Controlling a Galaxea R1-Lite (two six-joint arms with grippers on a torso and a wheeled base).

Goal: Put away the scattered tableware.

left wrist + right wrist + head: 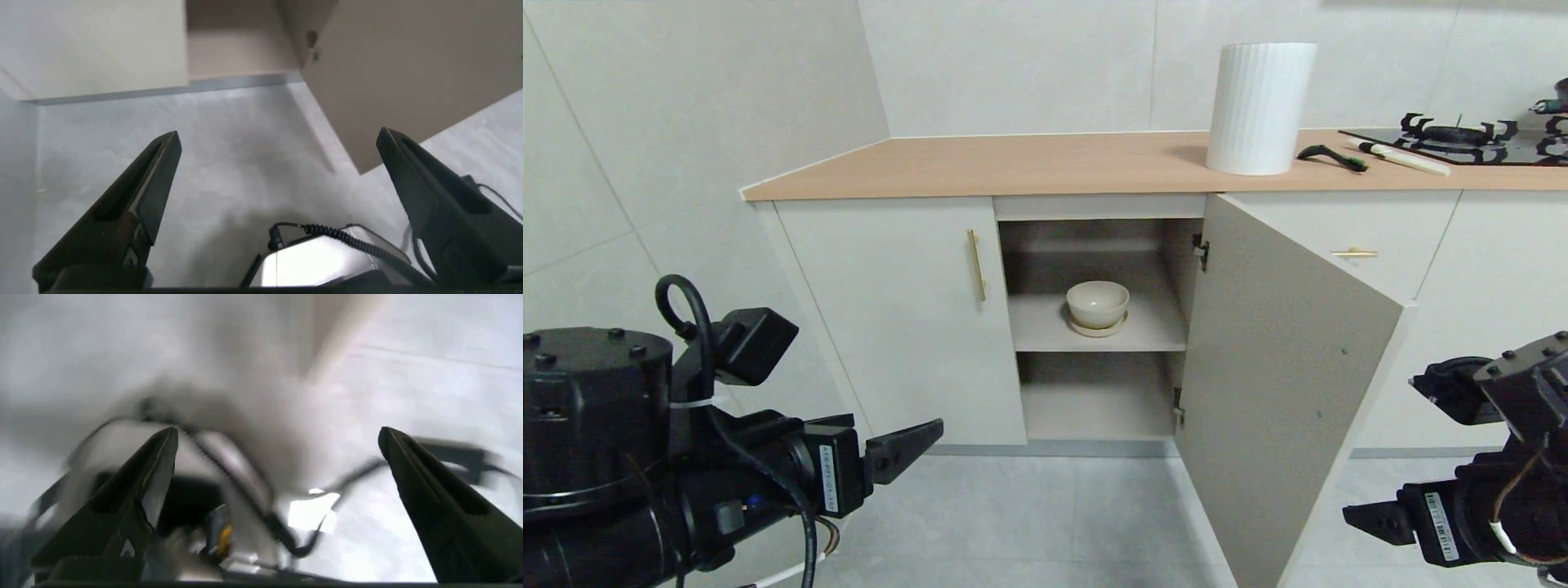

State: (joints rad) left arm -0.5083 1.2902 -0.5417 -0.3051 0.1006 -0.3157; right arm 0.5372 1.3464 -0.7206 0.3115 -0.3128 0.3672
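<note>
In the head view, my left gripper (907,447) sits at lower left and my right gripper (1368,521) at lower right, both well apart from the cabinet. At the centre of the frame a bowl (1098,300) rests on a small plate (1098,329) on the middle shelf (1037,327), beside the open cabinet door (1282,367). At upper right, a green-handled tool (1333,157) and a pale knife (1401,157) lie on the countertop (1013,163).

In the left wrist view my left gripper (278,143) is spread wide and empty over the floor (237,147).

The right wrist view is blurred, but my right gripper (276,434) is likewise spread and empty.

I judge the bowl and plate stowed. Next I should probably bring my right arm to the outer side of the open door to push it shut.
</note>
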